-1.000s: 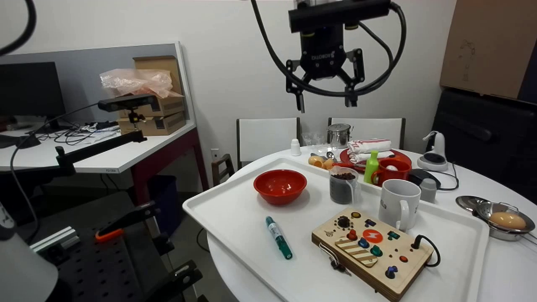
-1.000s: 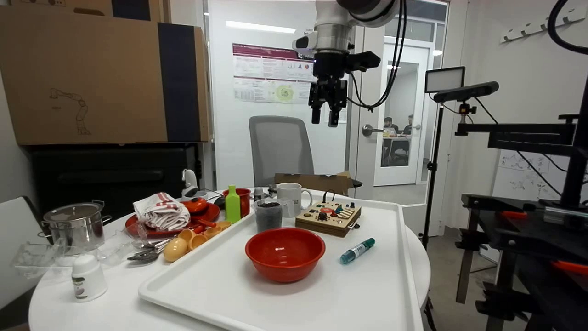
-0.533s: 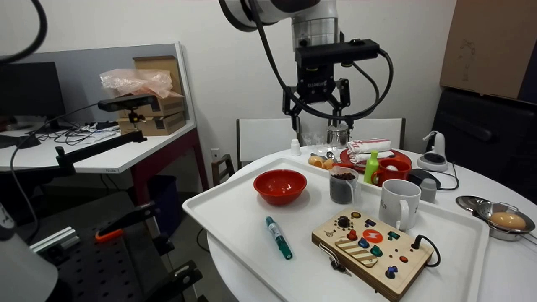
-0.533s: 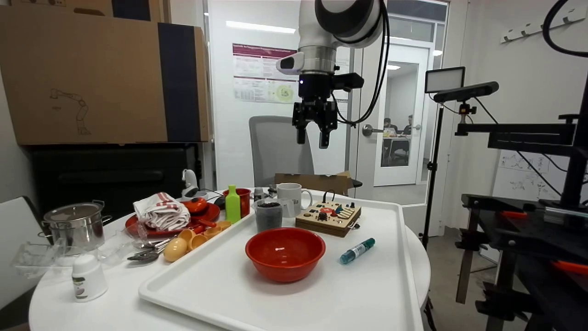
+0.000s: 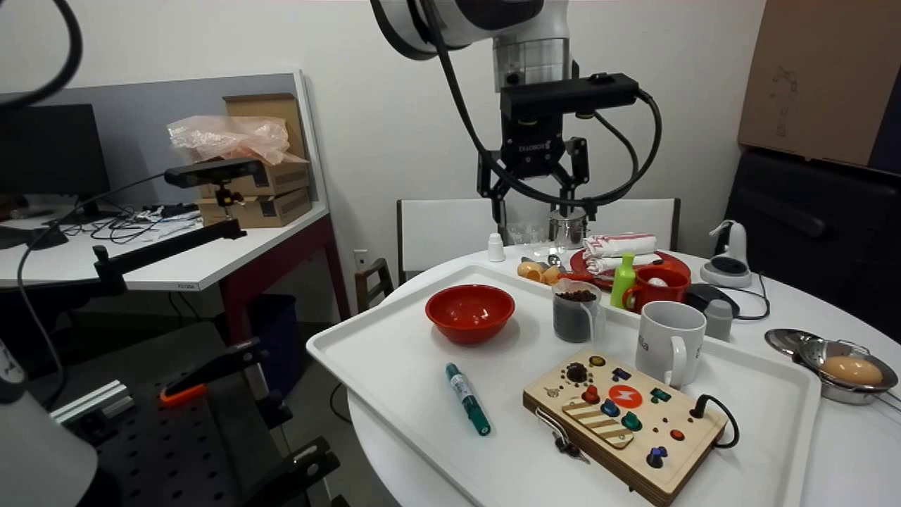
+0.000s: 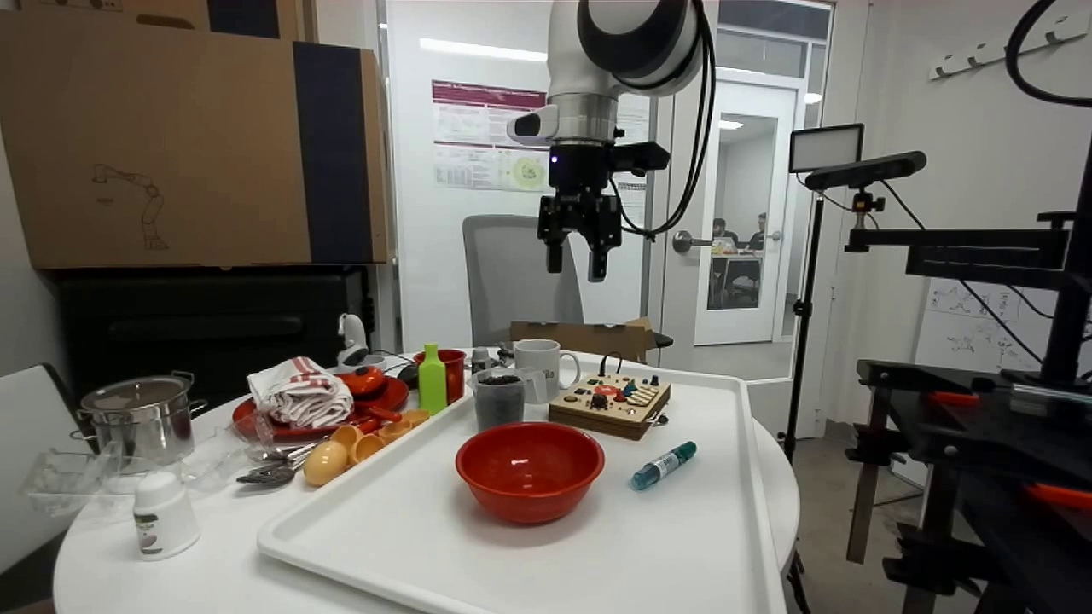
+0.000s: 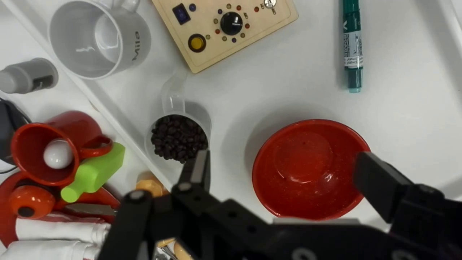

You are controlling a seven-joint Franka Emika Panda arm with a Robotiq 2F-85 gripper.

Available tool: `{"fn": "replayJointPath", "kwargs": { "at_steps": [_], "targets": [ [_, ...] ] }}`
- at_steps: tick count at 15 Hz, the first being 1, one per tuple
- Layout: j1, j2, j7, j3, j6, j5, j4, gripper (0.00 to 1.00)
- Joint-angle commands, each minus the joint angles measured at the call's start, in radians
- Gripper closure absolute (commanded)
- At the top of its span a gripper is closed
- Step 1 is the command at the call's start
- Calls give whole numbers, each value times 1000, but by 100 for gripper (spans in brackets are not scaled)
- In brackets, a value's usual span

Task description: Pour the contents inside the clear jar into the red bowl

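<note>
We see the clear jar of dark beans upright on the white tray, the red bowl near it, the green marker, wooden knob box and white mug sharing the tray, our jaws spread wide above the worktop

In your wrist view, a finger of the gripper covers part of the rim of the red bowl, and above the bowl the marker and the knobbed box run off the top edge. In an exterior view, the bowl hides part of the base of the clear jar from you; the tray leaves the frame in front of the bowl, and the people far behind it are too small to make out.
</note>
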Motion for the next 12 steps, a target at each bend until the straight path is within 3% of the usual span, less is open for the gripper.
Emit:
{"fn": "replayJointPath", "kwargs": {
  "at_steps": [1,12],
  "targets": [
    [6,20,44,-1,20,-70,5,0],
    [0,299,230,-6,88,-133,223,0]
  ]
}}
